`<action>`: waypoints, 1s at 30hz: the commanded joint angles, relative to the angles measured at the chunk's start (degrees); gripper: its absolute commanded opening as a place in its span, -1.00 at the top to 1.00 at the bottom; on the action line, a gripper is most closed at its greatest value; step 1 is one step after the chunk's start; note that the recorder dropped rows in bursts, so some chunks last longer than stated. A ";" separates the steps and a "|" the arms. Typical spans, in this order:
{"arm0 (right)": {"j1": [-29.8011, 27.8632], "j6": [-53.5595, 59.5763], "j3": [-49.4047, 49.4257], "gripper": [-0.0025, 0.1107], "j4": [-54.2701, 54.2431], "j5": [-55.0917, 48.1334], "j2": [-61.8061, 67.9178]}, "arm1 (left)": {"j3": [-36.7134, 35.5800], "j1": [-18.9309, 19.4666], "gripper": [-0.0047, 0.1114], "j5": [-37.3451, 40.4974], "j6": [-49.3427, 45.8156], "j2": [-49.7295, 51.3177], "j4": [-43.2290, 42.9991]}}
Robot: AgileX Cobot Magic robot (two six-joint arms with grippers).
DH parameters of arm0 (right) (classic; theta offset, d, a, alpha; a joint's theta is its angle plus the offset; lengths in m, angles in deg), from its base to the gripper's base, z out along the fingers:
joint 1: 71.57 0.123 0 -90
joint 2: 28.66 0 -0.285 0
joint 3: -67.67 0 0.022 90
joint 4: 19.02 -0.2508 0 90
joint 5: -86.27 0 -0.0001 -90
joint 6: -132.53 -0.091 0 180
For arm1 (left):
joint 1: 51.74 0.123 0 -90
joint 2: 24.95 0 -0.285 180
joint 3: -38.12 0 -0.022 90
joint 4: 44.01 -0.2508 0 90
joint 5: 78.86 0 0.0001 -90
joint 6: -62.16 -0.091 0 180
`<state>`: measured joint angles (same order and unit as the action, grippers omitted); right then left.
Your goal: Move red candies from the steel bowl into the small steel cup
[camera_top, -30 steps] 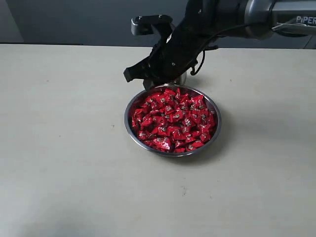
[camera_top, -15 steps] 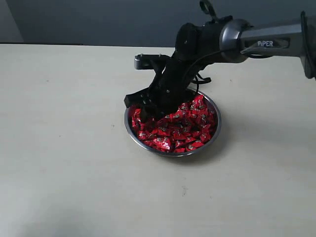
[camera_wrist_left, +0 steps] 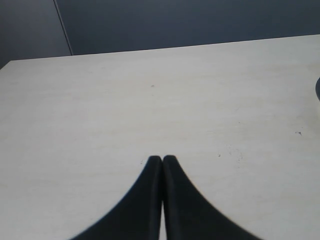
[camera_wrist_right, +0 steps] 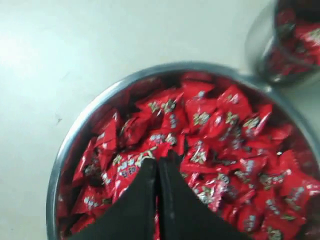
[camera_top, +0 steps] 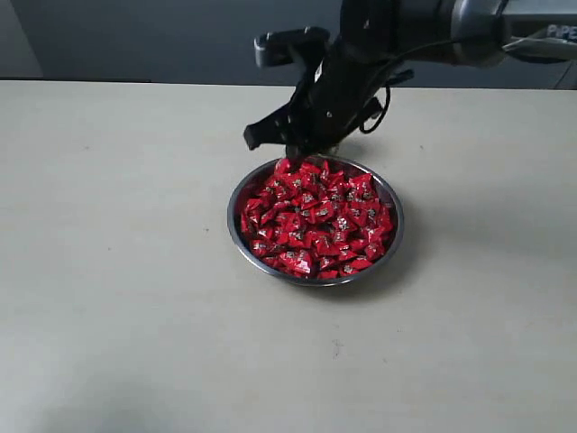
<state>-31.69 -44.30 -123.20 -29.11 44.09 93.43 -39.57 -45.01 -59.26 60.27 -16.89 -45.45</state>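
The bowl (camera_top: 231, 216) sits on the bench (camera_top: 117, 271) near the middle of the exterior view, heaped with red candies (camera_top: 315, 221). The right arm (camera_top: 361, 63) reaches in from the far right. The right pincer (camera_top: 293, 155) hangs just above the bowl's far rim, tips pointing down at the heap.

In the right wrist view its two black fingers (camera_wrist_right: 142, 200) are pressed together along their length with no gap. I cannot make out a candy between them, and the tips hover over the candies. The cup (camera_wrist_right: 257, 45) stands upright just beside the bowl, outside its rim, with red candies inside. In the exterior view the arm covers it.

The left pincer (camera_wrist_left: 162, 159) is likewise closed tight, with nothing in it, above bare bench.
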 commanded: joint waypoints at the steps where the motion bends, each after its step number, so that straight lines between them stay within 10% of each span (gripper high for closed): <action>1: -3.46 -4.14 -1.70 0.96 3.43 4.05 -1.85 | 0.48 0.12 0.91 -0.74 0.20 -0.27 -0.11; 21: -12.56 -2.64 -25.97 0.94 -4.42 0.12 19.70 | 0.48 0.12 0.91 -0.74 0.20 -0.27 -0.11; 27: -12.56 -3.17 -29.02 0.25 -2.67 -1.61 21.11 | 0.48 0.12 0.91 -0.74 0.20 -0.27 -0.11; 30: -12.56 -3.17 -30.56 0.24 -2.00 -5.01 19.20 | 0.48 0.12 0.91 -0.74 0.20 -0.27 -0.11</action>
<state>-43.97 -47.47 -152.70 -32.05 41.05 114.51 -39.57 -45.01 -59.26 60.27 -16.89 -45.45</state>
